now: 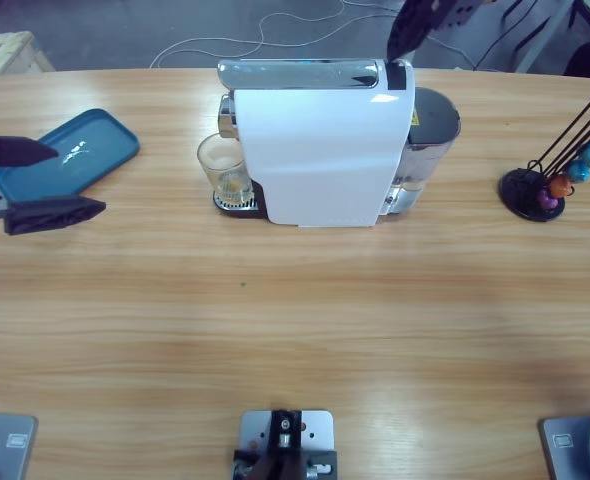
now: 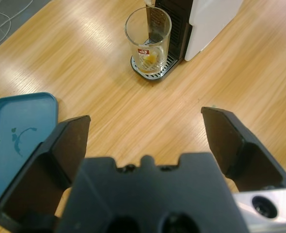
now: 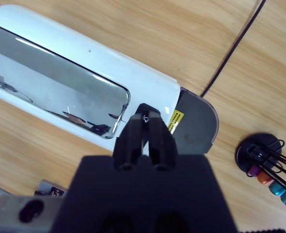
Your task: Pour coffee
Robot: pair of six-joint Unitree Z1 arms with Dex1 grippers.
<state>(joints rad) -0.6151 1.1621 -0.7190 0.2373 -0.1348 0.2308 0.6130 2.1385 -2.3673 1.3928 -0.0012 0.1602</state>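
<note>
One white coffee machine (image 1: 320, 155) sits mid-table with a chrome lever (image 3: 60, 92) along its top, and one clear glass (image 2: 148, 41) stands on the drip grille (image 2: 157, 73) under its spout, touching nothing else. No coffee lies in the bottom of that glass; a small red-and-white label shows on the glass wall, too small to read. There's a yellow sticker (image 3: 175, 120) on the machine's top near the grey water tank (image 3: 196, 124), its print unreadable as well. The left gripper (image 2: 145, 133) hangs low over the wood with its jaws spread wide and nothing between them, pointing toward the glass but well apart from it, with one teal tray (image 1: 65, 155) just beside it. The right gripper (image 3: 145, 127) is above the machine's rear top, jaws pressed together, holding nothing. Off to the side, one black capsule stand (image 1: 535, 190) carries four capsules that I can count: purple, orange and two blue.
</note>
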